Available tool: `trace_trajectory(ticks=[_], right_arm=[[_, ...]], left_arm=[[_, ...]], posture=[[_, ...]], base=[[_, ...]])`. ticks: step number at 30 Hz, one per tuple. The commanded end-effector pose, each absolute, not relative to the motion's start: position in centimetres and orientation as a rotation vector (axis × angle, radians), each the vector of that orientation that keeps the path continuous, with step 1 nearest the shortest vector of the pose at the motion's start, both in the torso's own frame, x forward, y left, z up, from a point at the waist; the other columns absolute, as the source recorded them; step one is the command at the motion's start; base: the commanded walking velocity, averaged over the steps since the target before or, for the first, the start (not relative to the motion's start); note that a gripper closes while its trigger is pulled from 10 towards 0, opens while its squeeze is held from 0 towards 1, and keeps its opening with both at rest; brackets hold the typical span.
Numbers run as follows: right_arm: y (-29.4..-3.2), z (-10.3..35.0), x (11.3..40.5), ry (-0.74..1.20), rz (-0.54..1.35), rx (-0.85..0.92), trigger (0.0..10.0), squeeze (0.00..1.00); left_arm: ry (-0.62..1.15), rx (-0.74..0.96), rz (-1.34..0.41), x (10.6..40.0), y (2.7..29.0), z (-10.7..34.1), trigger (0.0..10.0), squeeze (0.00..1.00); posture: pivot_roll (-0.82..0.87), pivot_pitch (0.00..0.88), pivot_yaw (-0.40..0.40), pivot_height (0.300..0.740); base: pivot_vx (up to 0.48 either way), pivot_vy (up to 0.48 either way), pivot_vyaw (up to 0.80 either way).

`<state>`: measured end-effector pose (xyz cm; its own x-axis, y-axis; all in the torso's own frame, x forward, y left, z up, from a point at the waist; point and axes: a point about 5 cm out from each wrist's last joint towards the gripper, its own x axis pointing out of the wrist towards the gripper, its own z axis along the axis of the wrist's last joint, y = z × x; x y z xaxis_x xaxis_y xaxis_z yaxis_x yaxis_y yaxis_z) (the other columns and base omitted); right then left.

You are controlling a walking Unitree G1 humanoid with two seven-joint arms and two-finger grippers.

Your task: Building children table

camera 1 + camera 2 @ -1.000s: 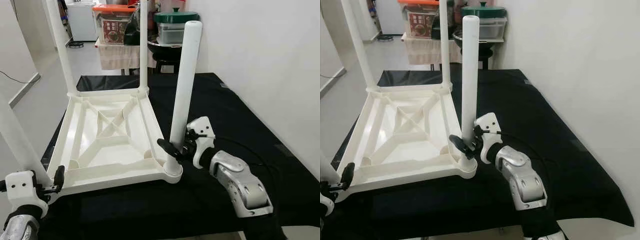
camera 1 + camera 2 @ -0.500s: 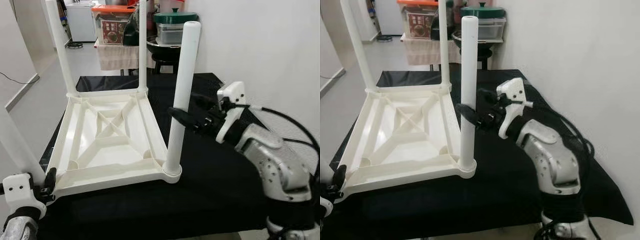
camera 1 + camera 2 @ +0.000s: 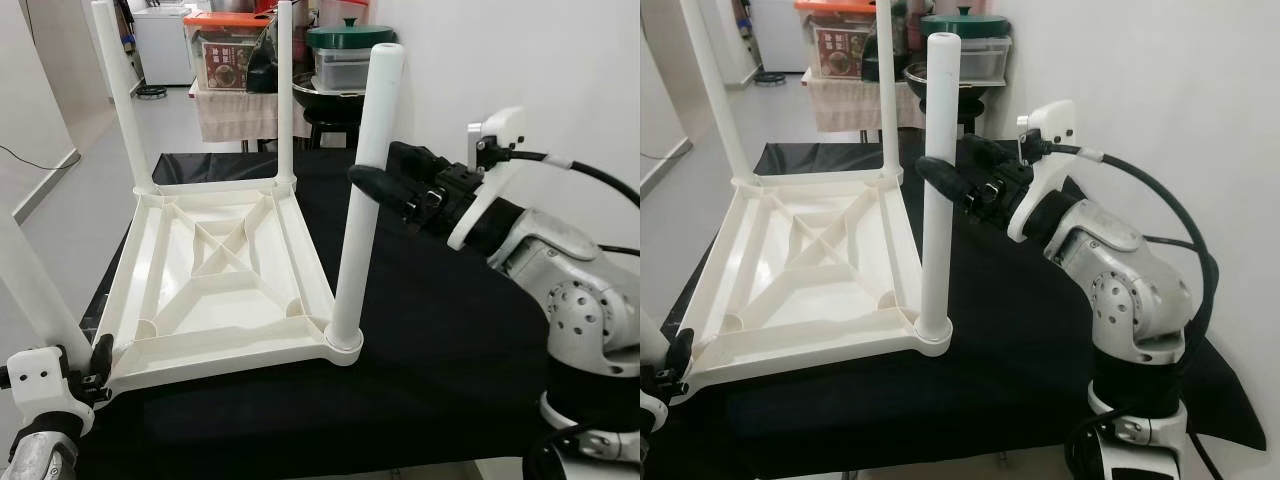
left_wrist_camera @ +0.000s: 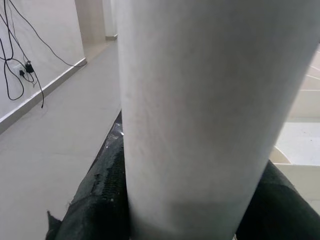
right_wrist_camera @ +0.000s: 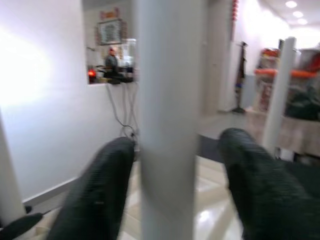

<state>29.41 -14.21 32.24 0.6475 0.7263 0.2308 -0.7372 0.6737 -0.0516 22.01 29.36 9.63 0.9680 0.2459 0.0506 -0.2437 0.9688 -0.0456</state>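
Observation:
A white children's table (image 3: 215, 275) lies upside down on the black cloth, its legs pointing up. My right gripper (image 3: 372, 185) is open at the upper part of the near right leg (image 3: 358, 230). In the right wrist view that leg (image 5: 167, 125) stands between the two black fingers (image 5: 100, 195) with small gaps on each side. My left gripper (image 3: 95, 360) is low at the near left corner, shut on the near left leg (image 3: 30, 285). In the left wrist view this leg (image 4: 200, 110) sits tight between the fingers (image 4: 102, 200). Two far legs (image 3: 283, 90) stand upright.
The black-covered work table (image 3: 440, 330) ends near my body and at the right, close to a white wall (image 3: 530, 70). Behind it stand storage boxes (image 3: 225, 45) and a green-lidded pot (image 3: 352, 40). Open floor (image 3: 70, 200) lies to the left.
My right arm has risen from the base of the near right leg to its upper part, fingers now straddling it. The left gripper has stayed on its leg.

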Motion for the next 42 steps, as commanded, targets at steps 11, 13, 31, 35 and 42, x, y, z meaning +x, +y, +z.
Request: trace_trajectory(ticks=[11, 13, 31, 35, 42], right_arm=[[-11.6, 31.1, 29.2, -0.147, 0.931, 0.000, 0.0, 0.00], [-11.4, 30.8, 29.3, -0.134, 0.931, -0.006, 0.0, 0.00], [-10.0, 30.8, 30.6, -0.113, 0.944, -0.029, 3.8, 0.00], [-10.1, 31.3, 30.7, -0.139, 0.945, -0.031, 0.0, 0.00], [-10.4, 31.6, 30.9, -0.150, 0.932, -0.029, 0.0, 0.00]], left_arm=[[-0.086, -0.051, 0.265, 22.2, 29.6, 10.2, 0.0, 0.00], [-0.088, -0.049, 0.264, 22.2, 29.7, 10.2, 0.0, 0.00], [-0.092, -0.047, 0.248, 22.4, 29.3, 10.3, 0.0, 0.00], [-0.092, -0.049, 0.247, 22.5, 29.2, 10.3, 0.0, 0.00], [-0.090, -0.049, 0.246, 22.4, 29.2, 10.2, 0.0, 0.00]], posture=[[-0.04, 0.000, -0.065, 0.740], [-0.04, 0.000, -0.065, 0.740], [-0.04, 0.000, -0.062, 0.740], [-0.03, 0.000, -0.064, 0.740], [-0.04, 0.000, -0.062, 0.740]], base=[[0.000, 0.000, 0.00], [0.000, 0.000, 0.00], [0.000, 0.000, 0.00], [0.000, 0.000, 0.00], [0.000, 0.000, 0.00]])
